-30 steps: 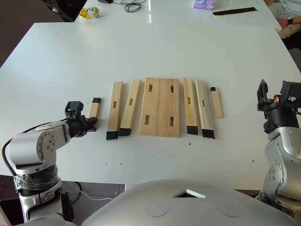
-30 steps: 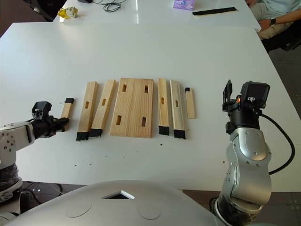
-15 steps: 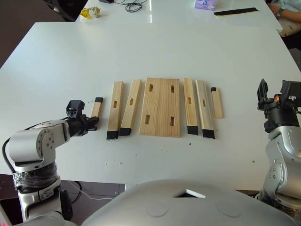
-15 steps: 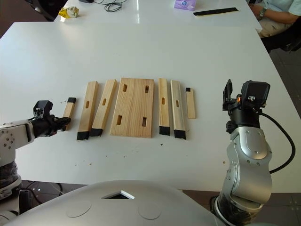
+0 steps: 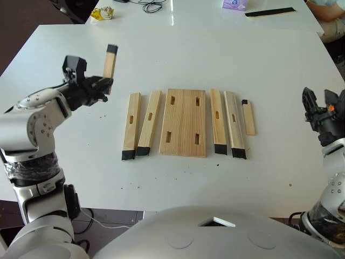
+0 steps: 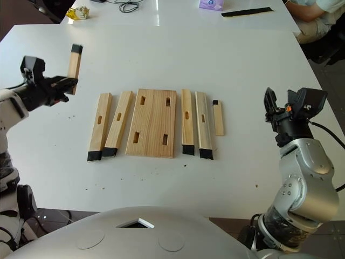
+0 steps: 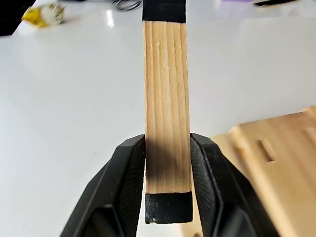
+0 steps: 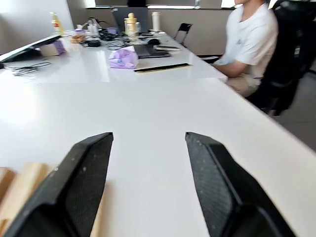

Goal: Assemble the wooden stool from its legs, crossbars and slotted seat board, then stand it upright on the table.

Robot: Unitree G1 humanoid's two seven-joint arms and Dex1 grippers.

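1. progress: barely begun. no joint made yet and nothing slotted together, going by how the parts lie.
2. left gripper (image 5: 102,85): closed on one short crossbar (image 5: 110,63), pinching it near the lower black-tipped end. bar is held abt upright, up off the table (image 5: 226,54), over its left side, well apart from the other parts. wrist view: both fingers (image 7: 129,182) sit flat vs the bar's sides, so the grip looks square.
3. right gripper (image 8: 148,177): fingers spread wide, nothing btwn them. it hangs by the right edge of the table, well apart from the parts.
4. seat board (image 5: 183,123): lies flat mid-table w/ four slots facing up, all empty.
5. legs (image 5: 132,124): four, lying flat, two just left of the board and two just right of it. black ends point toward the robot. each shows one slot, empty.
6. second crossbar (image 5: 247,117): flat just beside the rightmost leg, nothing touching it.
7. left to do (my read): crossbars into the leg slots, legs into the board's four slots, then flip the stool & stand it upright. i.e. nearly all of it. only the 1st pick-up counts as done.
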